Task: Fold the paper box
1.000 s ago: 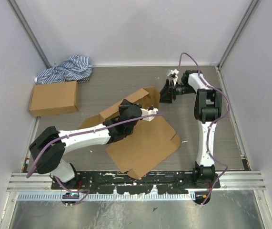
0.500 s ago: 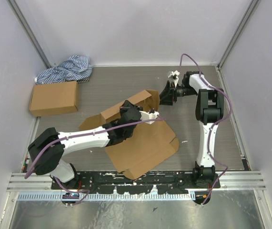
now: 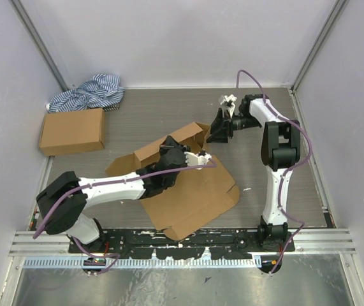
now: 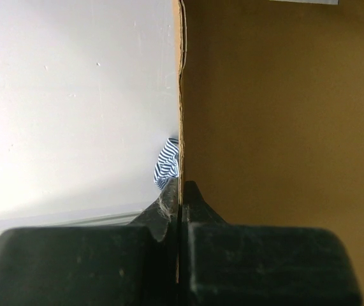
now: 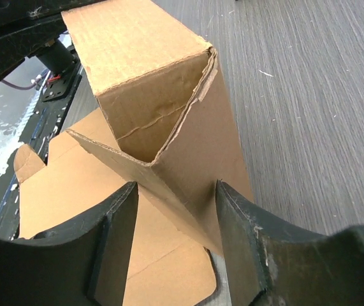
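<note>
The paper box (image 3: 194, 191) lies mid-table, partly folded, with one wall raised at its far side. From above, the left gripper (image 3: 202, 158) reaches over it, but its grip is hard to read. The left wrist view settles that: its fingers (image 4: 197, 204) are pinched tight on an upright cardboard edge, with a striped cloth (image 4: 167, 162) beyond. The right wrist view alone shows the right gripper (image 5: 175, 185) spread wide, straddling the raised corner — whether it touches, I cannot tell.
</note>
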You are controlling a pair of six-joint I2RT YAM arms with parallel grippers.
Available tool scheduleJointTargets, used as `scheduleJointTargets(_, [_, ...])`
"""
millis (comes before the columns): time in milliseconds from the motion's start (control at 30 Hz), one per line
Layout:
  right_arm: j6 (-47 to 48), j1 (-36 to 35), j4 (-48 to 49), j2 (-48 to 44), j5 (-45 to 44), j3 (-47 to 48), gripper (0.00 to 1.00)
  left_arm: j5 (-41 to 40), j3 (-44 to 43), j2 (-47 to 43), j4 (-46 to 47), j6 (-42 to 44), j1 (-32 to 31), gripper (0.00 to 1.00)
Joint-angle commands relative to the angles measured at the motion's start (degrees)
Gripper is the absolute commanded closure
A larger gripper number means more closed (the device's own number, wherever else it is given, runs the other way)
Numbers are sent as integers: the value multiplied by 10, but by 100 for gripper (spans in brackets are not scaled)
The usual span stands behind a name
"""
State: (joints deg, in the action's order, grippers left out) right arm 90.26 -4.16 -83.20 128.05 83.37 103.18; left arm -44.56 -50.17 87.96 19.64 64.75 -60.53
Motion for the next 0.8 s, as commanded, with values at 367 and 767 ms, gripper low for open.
scheduleJointTargets(367, [33,-19,-7,12,37,-4,36,-23,-35,30,10,13,-4,100])
scheduleJointTargets(767, [-28,-45,-7,65,16,83,50,-46,-45,44,24,14,-7,94])
